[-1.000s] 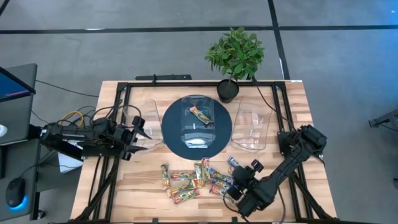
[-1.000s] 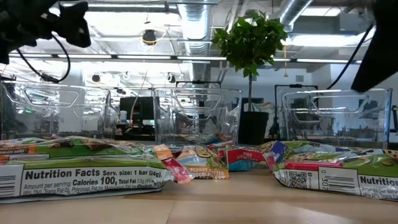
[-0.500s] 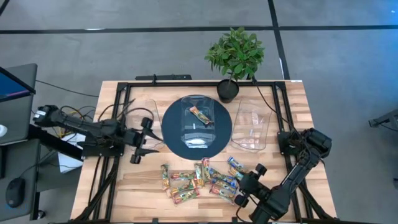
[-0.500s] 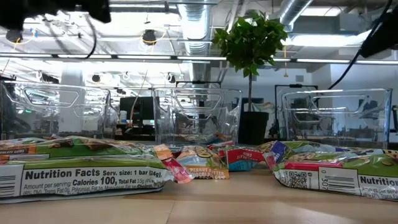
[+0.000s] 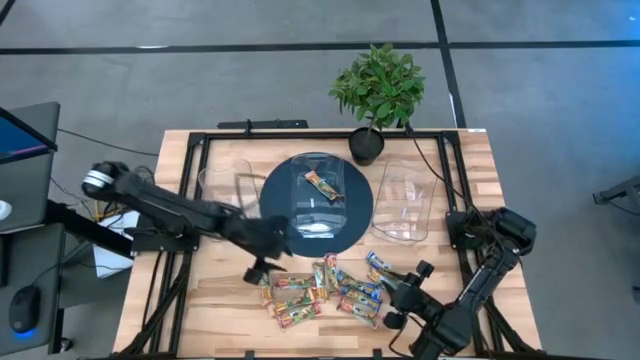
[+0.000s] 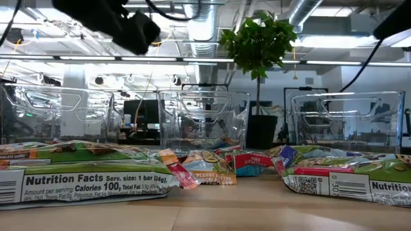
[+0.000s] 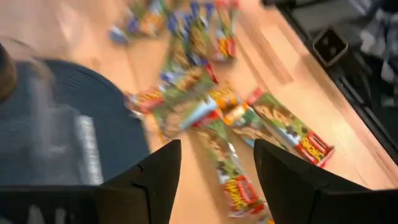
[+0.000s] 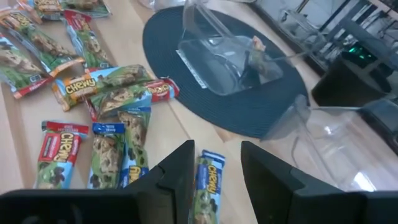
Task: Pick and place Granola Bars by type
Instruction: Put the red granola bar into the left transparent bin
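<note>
Left claw (image 5: pixel 258 268) swung inward — open, empty | Granola Bars (image 5: pixel 318 290) just beside, untouched

Bright, even ceiling light fills the room, and the strip lights (image 6: pixel 192 61) glare white behind the clear tubs (image 6: pixel 202 119). The left wrist view is smeared with motion blur, the granola bars (image 7: pixel 205 106) streaked soft. At table height the nearest wrapper (image 6: pixel 83 176) looms large but readable.

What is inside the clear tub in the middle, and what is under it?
The middle tub holds one granola bar, lying toward its far end. Under the tub is a round dark mat. The two side tubs look empty from above.
</note>
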